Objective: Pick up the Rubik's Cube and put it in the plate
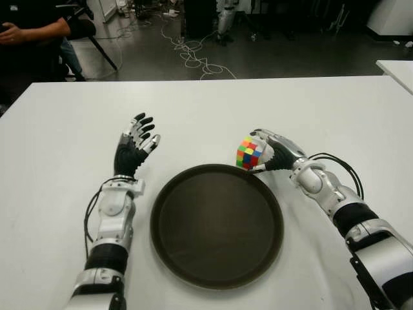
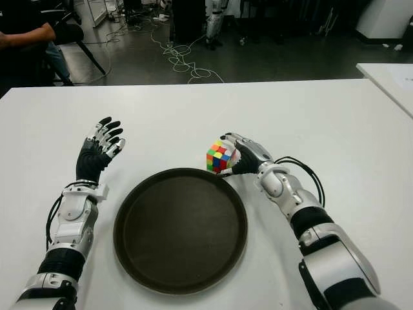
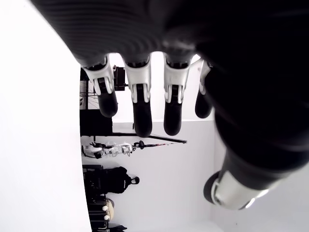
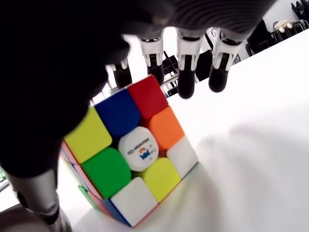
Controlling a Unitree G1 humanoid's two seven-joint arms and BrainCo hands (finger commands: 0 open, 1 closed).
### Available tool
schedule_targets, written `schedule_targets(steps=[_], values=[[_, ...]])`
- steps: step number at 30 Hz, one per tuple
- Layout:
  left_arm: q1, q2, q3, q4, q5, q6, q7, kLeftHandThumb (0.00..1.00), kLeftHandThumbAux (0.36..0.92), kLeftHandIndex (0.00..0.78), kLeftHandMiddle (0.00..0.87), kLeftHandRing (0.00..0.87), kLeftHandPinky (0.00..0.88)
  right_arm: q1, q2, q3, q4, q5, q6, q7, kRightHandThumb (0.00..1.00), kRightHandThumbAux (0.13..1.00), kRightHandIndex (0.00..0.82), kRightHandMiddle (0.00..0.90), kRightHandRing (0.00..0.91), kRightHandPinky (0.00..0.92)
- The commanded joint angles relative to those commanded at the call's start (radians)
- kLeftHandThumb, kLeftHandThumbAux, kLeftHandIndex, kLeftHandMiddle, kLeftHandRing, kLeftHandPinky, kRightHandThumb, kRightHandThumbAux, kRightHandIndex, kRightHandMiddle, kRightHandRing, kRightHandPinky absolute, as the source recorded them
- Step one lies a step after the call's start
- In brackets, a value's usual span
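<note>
Right hand (image 1: pixel 274 153) is open around the Rubik's Cube (image 1: pixel 248 154), just at the far right rim of the plate (image 1: pixel 193 177). Left hand (image 1: pixel 135 152) sits left of the plate on the table (image 1: pixel 206 110), fingers spread, empty.

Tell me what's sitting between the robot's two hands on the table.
The dark round plate lies between the left hand, open, and the right hand open around the Rubik's Cube at the plate's far right rim; both eye views show it.

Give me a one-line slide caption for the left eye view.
Right hand open around the Rubik's Cube at the far-right rim of the empty plate; left hand open beside the plate.
</note>
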Motion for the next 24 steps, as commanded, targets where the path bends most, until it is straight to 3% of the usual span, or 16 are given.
schedule_targets(steps=[14,24], values=[[0.004,-0.002,-0.003,-0.001,-0.005,-0.011,-0.007,0.018,0.763,0.139,0.198,0.155,0.086,0.002,0.019,-0.017,0.011,0.015,0.033,-0.011,0.000,0.662,0.065,0.096,0.103,0.095],[0.005,-0.005,0.000,-0.003,-0.020,-0.003,-0.022,0.020,0.761,0.134,0.195,0.156,0.098,0.004,0.036,-0.020,0.031,0.017,0.010,-0.058,0.000,0.696,0.086,0.127,0.142,0.144]])
